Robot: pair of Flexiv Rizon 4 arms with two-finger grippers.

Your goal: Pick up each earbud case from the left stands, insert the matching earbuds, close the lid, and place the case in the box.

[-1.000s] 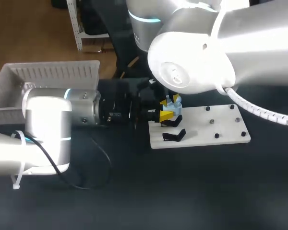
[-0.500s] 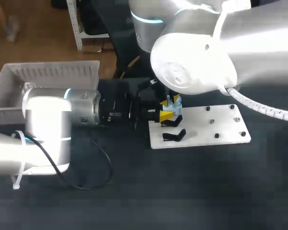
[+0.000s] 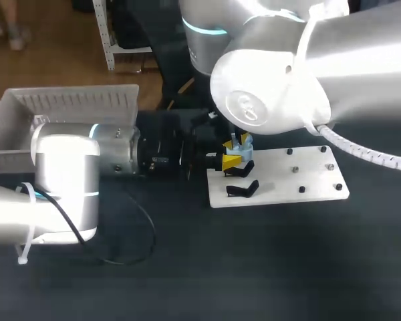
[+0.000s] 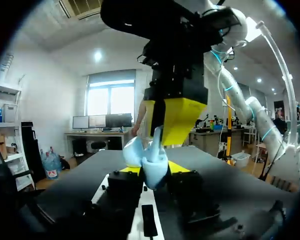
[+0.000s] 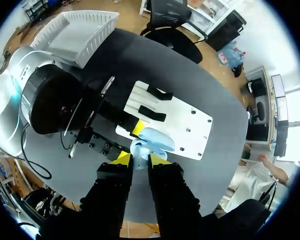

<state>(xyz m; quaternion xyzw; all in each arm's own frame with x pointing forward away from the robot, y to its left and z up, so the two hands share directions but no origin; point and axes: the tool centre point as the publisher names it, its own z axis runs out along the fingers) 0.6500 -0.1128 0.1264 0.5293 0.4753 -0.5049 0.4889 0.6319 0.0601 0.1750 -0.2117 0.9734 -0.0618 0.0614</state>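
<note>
Holding the earbud case [image 5: 151, 141] above the white board [image 3: 307, 177], our left hand [image 4: 154, 170] grips it steady so that our right hand [image 5: 140, 159], closed on an earbud, can insert it into the open case.

A dark table [image 3: 254, 274] carries a flat white board [image 3: 281, 182], a plain rectangle lying slightly askew (its far left corner is hidden in the head view). On the board's right half sit six small dark studs [image 3: 295, 169], set in two lines of three that run across the board's short side. To the left of the board and well apart from it, a thin black cable [image 3: 151, 227] lies on the table in an open loop.
</note>
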